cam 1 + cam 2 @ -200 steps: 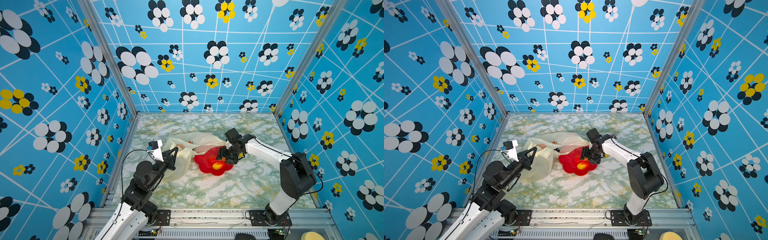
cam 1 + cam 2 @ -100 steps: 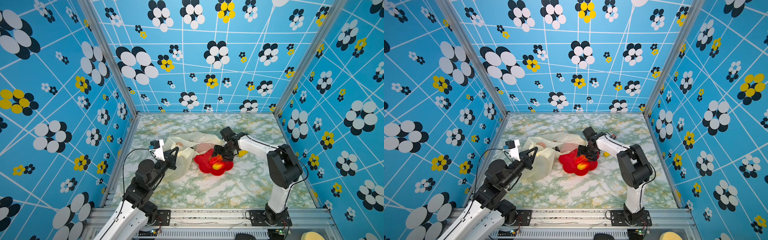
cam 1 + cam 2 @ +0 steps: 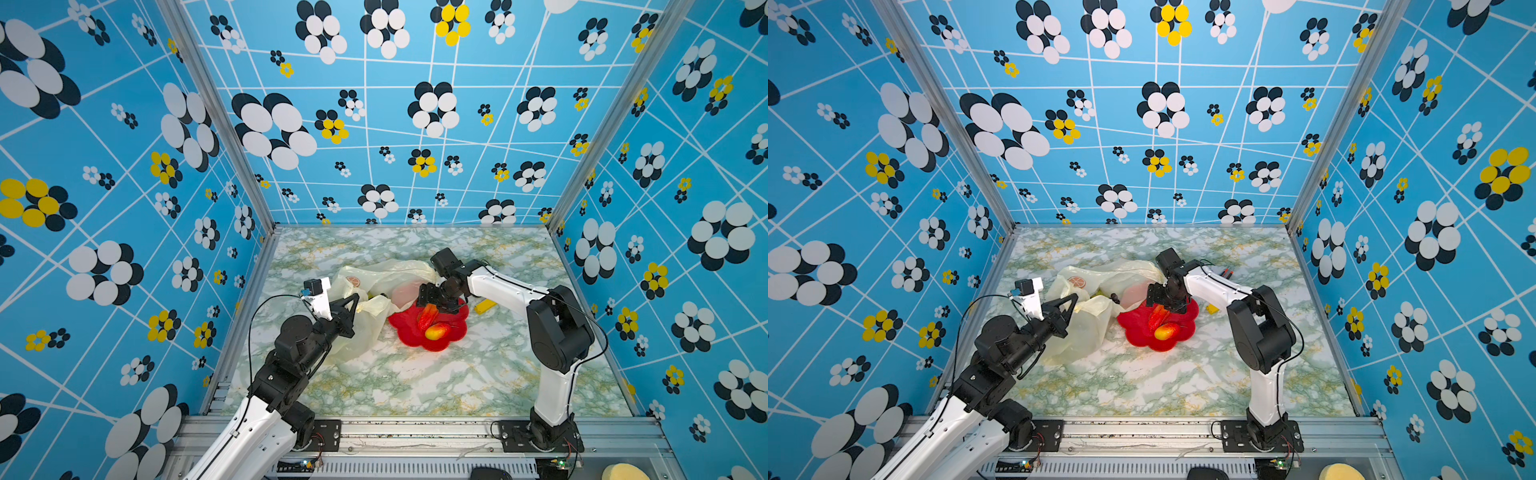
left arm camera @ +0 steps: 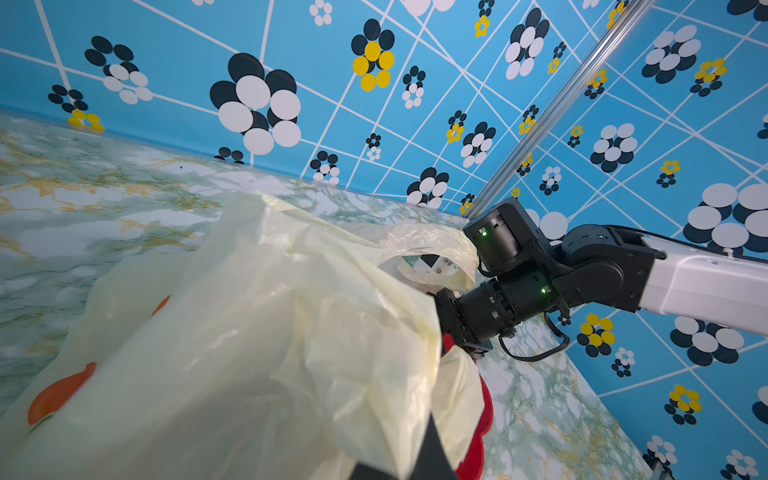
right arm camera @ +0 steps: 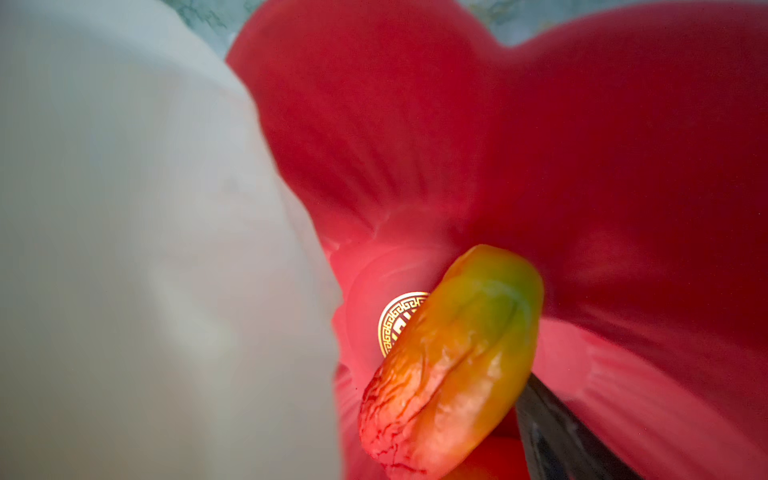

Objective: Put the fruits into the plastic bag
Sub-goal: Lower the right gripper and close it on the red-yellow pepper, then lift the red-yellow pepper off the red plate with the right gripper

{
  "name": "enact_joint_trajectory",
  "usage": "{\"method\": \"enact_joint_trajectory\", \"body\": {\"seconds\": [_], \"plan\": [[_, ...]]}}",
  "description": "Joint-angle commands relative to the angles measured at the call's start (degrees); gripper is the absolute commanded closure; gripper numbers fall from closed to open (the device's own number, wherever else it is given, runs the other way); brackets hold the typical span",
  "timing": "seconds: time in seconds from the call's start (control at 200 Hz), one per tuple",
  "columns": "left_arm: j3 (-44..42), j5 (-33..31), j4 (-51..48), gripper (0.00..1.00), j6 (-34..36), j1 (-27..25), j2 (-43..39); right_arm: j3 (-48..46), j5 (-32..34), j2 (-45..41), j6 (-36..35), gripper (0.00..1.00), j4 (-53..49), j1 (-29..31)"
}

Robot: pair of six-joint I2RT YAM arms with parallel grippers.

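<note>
Surface: marbled green-white top (image 3: 415, 386), carrying everything.
Plastic bag: the crumpled cream-yellow plastic bag (image 3: 395, 274) lies left of the plate. Its loose edge touches the plate's rim.
Plate: red and flower-shaped (image 3: 405, 330), with two fruits resting on it.
Left hand: the left hand (image 3: 355, 300) is pressed together, clamped on a fold of the bag and lifting it.
Right hand: the right hand (image 3: 436, 300) is spread apart, low over the plate's far side. In the wrist view one finger (image 5: 557, 436) lies beside the fruit, and the other is hidden.
Fruits on plate: a long red-orange fruit (image 3: 428, 316) and, just beside it, a yellow-red fruit (image 3: 437, 331).
Fruits at bag: dark grape beads (image 3: 381, 296) at the mouth; I cannot tell whether they are inside.
Risk: the glossy, tapered fruit could squirt out of a closing grip and roll off the plate.
Risk: the limp mouth could sag shut, since only one fold is pinched, and a dropped fruit would then land outside.
</note>
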Motion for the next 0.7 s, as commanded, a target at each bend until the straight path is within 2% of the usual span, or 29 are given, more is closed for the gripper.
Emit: {"method": "enact_joint_trajectory", "body": {"seconds": [0.0,0.695], "plan": [[1.7,0.2,0.5,1.0,-0.8,0.4,0.2,0.9,3.6,0.8,-2.0,0.17,-3.1,0.2],[0.5,-0.1,-0.8,1.0,-1.9,0.4,-1.9,1.3,4.0,2.9,-1.7,0.2,-2.6,0.5]]}}
